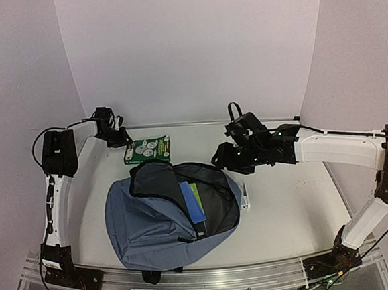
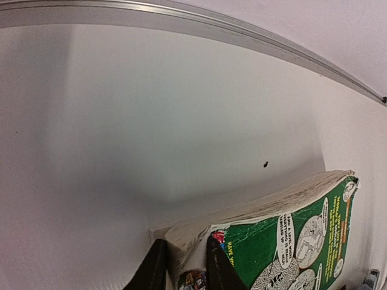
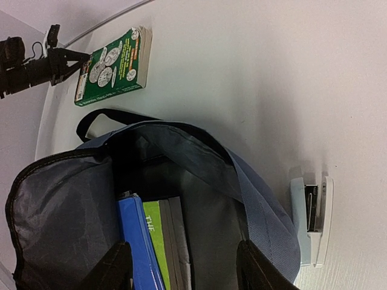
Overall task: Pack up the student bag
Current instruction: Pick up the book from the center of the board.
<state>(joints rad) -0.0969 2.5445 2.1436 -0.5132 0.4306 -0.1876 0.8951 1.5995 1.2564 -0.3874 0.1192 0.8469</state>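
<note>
"THE" on bagged green book (image 3: pixel 157 248)

Top view: bright, even, diffuse light from overhead, with a lilac cast on the backdrop. The desk (image 1: pixel 285 198) reads near white. A soft, narrow shadow hugs the edge of the student bag (image 1: pixel 147 236). The frame is sharp throughout. Left wrist view: a broad, soft grey shadow lies across the desk behind the book (image 2: pixel 290 241). The far rail (image 2: pixel 242 37) bows with lens distortion. The left fingers (image 2: pixel 154 272) at the bottom edge are dark and out of focus. Right wrist view: the desk is evenly lit, with a thin shadow beside the stapler (image 3: pixel 311 220). The bag lining (image 3: pixel 60 211) is dim, with little detail. The right fingers (image 3: pixel 115 269) are blurred black silhouettes.
</note>
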